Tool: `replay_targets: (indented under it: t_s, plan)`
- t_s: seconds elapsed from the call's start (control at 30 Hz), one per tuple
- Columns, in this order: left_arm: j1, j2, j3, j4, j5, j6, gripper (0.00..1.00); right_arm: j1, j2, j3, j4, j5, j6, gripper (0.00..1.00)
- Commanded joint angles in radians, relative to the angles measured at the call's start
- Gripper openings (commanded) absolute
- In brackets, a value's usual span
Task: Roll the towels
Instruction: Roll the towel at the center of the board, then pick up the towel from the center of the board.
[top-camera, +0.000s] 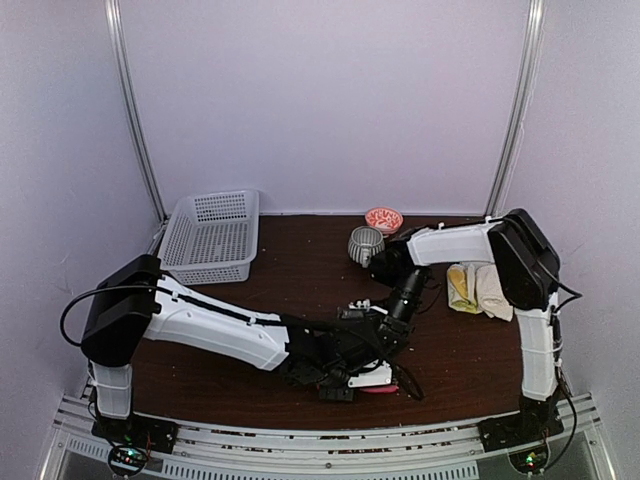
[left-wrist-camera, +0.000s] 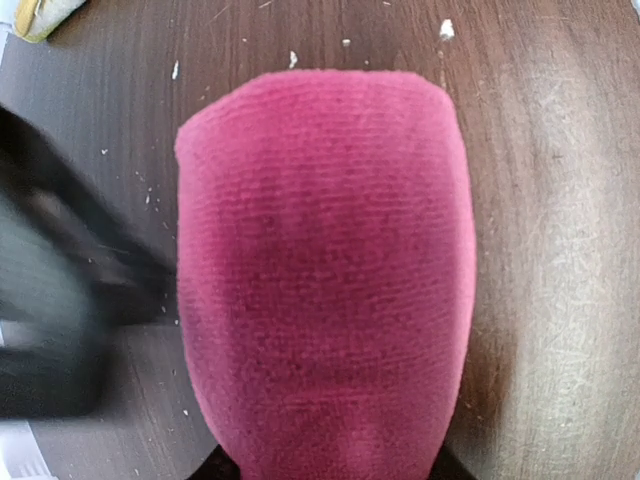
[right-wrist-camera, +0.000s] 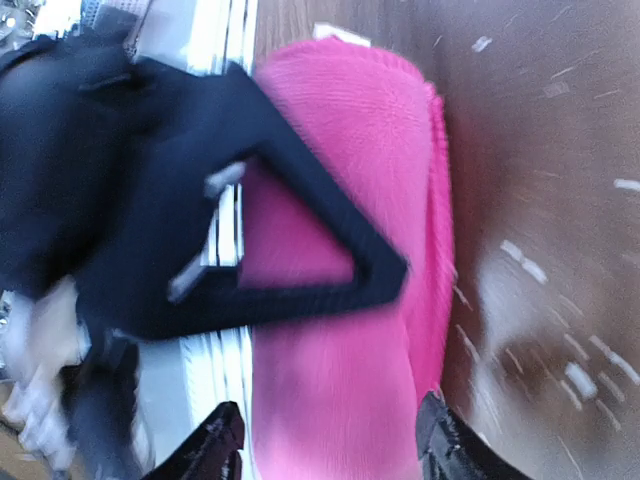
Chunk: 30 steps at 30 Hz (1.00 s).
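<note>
Left gripper (left-wrist-camera: 330, 470) pinches the towel (left-wrist-camera: 320, 270) (pink, rolled). Right gripper (right-wrist-camera: 325, 450) straddles it, not clamping; whether it is opening cannot be determined.

Robot lab cell: white wall panels (top-camera: 330, 100), aluminium rail (top-camera: 300, 450), brown table (top-camera: 300, 270).

Pink towel (right-wrist-camera: 352, 130) between right fingers (right-wrist-camera: 215, 445) — left fingers (right-wrist-camera: 320, 180) pinch it

Top view: even, soft light with a purple cast on the walls (top-camera: 320, 100); dark table (top-camera: 300, 270), faint shadows. Left wrist: pink towel (left-wrist-camera: 320, 280) fairly sharp, dark shape (left-wrist-camera: 50, 330) at left smeared, pale glare on the wood at right, edges bent. Right wrist: motion blur throughout, pink oversaturated, white glints on wood.
</note>
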Motion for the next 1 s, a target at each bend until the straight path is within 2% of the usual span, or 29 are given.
replay_targets:
  t_s: [0.0,0.13,0.3,0.43,0.6,0.77,0.97]
  plan:
    - [0.02,-0.04,-0.026,-0.007,0.015,0.044,0.12,-0.088,-0.253,0.023,-0.029,0.146,-0.006,0.61]
    - [0.049,-0.109,-0.045,0.004,0.006,0.07,0.07,-0.169,-0.462,-0.055,0.117,0.216,0.127,0.62]
    - [0.11,-0.21,-0.078,0.015,-0.004,0.119,0.05,-0.224,-0.663,-0.299,0.322,0.234,0.231,0.64]
    - [0.157,-0.274,-0.098,0.018,-0.043,0.188,0.02,-0.242,-0.721,-0.428,0.341,0.231,0.206,0.64]
    - [0.257,-0.363,-0.12,0.042,-0.034,0.3,0.0,-0.287,-0.798,-0.546,0.453,0.263,0.238,0.65]
    - [0.36,-0.446,-0.103,0.079,-0.056,0.401,0.0,-0.307,-0.856,-0.622,0.531,0.198,0.252,0.65]
    - [0.494,-0.504,-0.079,0.096,-0.087,0.459,0.0,-0.319,-0.883,-0.67,0.578,0.19,0.248,0.64]
